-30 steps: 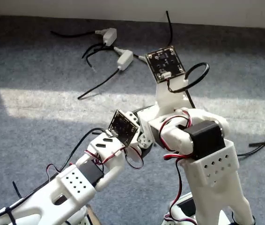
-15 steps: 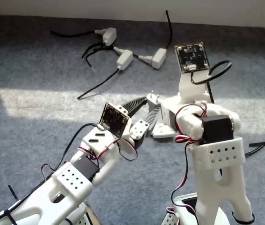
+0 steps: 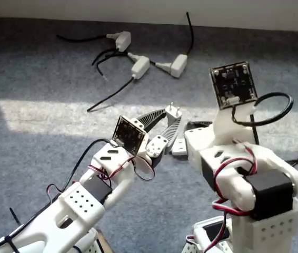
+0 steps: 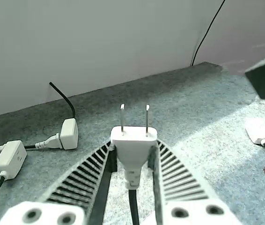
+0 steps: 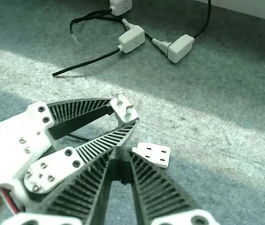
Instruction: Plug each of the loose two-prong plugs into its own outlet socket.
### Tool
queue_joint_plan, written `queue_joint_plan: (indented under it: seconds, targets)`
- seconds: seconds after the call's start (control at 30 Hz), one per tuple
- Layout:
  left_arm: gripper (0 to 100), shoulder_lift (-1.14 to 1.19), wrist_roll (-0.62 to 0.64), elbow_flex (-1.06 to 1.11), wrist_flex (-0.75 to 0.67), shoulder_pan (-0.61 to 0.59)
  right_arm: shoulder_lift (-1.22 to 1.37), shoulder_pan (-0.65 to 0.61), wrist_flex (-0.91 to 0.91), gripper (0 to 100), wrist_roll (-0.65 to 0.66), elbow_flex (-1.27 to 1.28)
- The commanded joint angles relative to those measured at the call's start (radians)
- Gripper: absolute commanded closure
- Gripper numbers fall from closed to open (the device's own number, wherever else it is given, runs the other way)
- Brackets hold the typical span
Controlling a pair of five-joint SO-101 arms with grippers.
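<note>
On the grey carpet [image 3: 43,89], one plug [image 4: 133,140] is gripped prongs-up by the left claw [image 4: 133,149]. Three white cord ends [image 3: 140,67] are counted at the far side of the carpet. The right claw [image 5: 121,161] appears closed. Just beside it lies one socket [image 5: 152,153], its slots seen from the right wrist.

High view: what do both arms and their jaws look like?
The left arm and right arm are white plastic with perforated panels, black servo motors and red, black and white wiring. Each wrist carries a black circuit board; a black cable loops off the right one. The jaws are black and ribbed, on white bases.
</note>
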Motion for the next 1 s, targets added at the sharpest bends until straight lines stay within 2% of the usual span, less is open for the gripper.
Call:
queue_joint_plan:
  seconds: [0.0, 0.27, 0.73, 0.97]
  targets:
    - [99, -0.015, -0.009, -0.015, -0.025, 0.012, -0.005, -0.079, 0.004, 99.1, 0.005, -0.044]
    - [99, -0.019, -0.011, -0.005, -0.017, 0.097, -0.005, -0.082, -0.163, 99.1, 0.011, 0.136]
    - [99, -0.021, -0.011, -0.005, -0.017, 0.091, -0.005, 0.107, -0.311, 99.1, 0.011, 0.269]
    - [99, -0.021, -0.011, -0.005, -0.017, 0.091, 0.002, 0.119, -0.386, 99.1, 0.011, 0.337]
